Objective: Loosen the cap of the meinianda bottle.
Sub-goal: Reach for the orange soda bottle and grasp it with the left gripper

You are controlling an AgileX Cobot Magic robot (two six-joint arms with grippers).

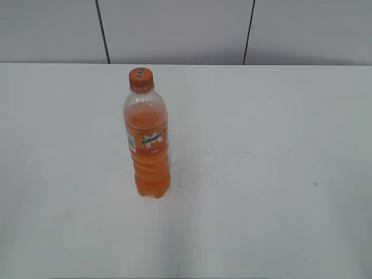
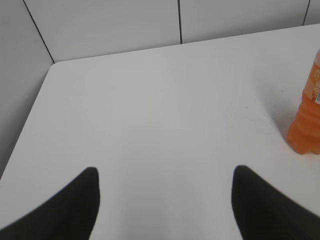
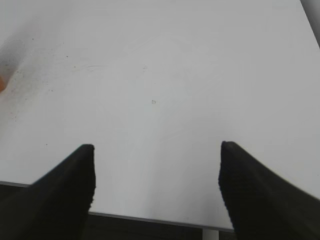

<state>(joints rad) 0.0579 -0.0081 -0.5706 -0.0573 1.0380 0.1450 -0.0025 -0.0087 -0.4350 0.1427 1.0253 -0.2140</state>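
Note:
The meinianda bottle stands upright on the white table, left of the middle, full of orange drink with an orange label at its waist. Its orange cap sits on the neck. The bottle's lower part shows at the right edge of the left wrist view; a sliver of orange shows at the left edge of the right wrist view. My left gripper is open and empty over the table, left of the bottle. My right gripper is open and empty over the table's front edge. Neither gripper shows in the exterior view.
The white table has faint dark specks around the bottle's base. A grey panelled wall runs behind its far edge. The table's left corner shows in the left wrist view, its front edge in the right wrist view.

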